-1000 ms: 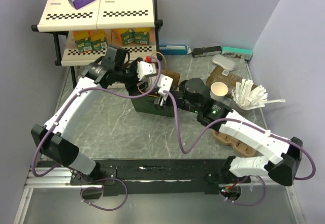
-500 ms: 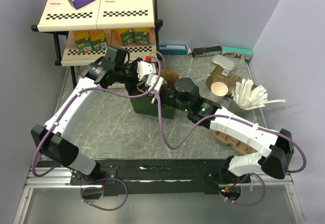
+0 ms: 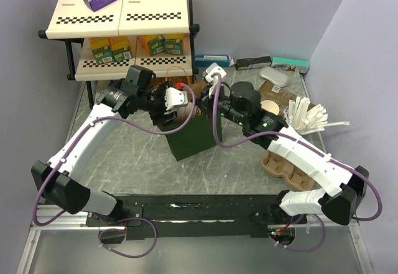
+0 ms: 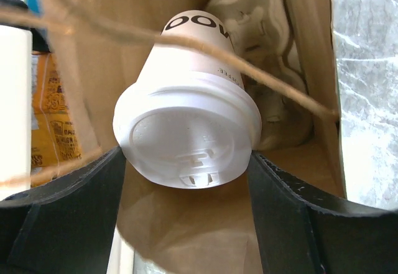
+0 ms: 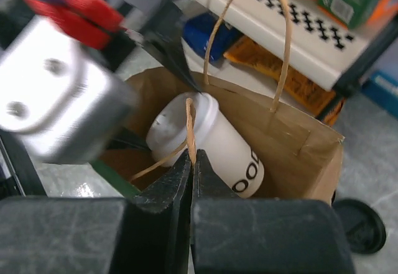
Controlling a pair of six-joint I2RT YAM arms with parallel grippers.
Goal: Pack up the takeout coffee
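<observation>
Two black fingers of the left gripper stand wide, pressing either side of the lid of a white takeout coffee cup; the cup lies tilted inside the brown paper bag, its lettering partly cut off; the right gripper is pinched tight on the bag's twine handle; behind the cup, a pale moulded shape is hard to identify; from above, the wrists hide most of the bag.

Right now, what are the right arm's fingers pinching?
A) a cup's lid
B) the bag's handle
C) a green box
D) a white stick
B: in the right wrist view the right fingers are shut on the thin handle of the bag, with the cup lying inside it below.
</observation>
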